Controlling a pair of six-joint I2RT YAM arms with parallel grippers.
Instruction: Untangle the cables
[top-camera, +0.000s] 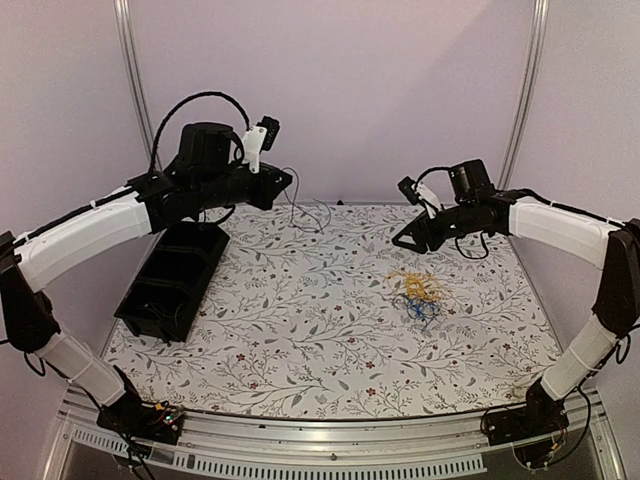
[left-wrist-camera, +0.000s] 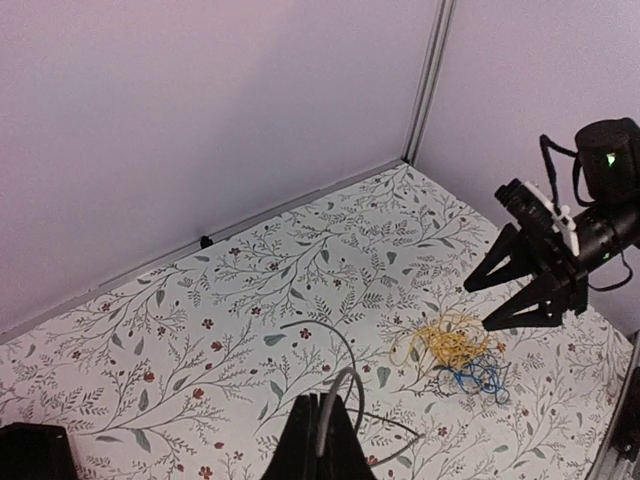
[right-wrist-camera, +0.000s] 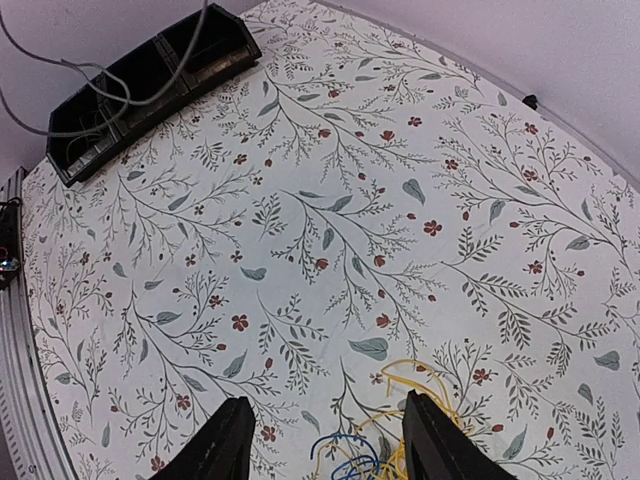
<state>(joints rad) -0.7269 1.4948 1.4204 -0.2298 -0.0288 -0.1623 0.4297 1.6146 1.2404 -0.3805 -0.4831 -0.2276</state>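
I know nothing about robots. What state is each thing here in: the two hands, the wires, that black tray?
Left hand: shut on the pale cable, raised off the table.
Right hand: open, empty, near the yellow and blue cables.
Pale cable: held, dangling, apart from the others.
Yellow and blue cables: tangled together, lying on the table.
Black tray: at the left, a thin wire seen inside.

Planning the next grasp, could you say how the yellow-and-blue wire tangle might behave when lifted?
Probably floppy: the yellow wires lie in loose curls. Likely light: thread-thin. The blue wires look interlaced, so both may rise together.
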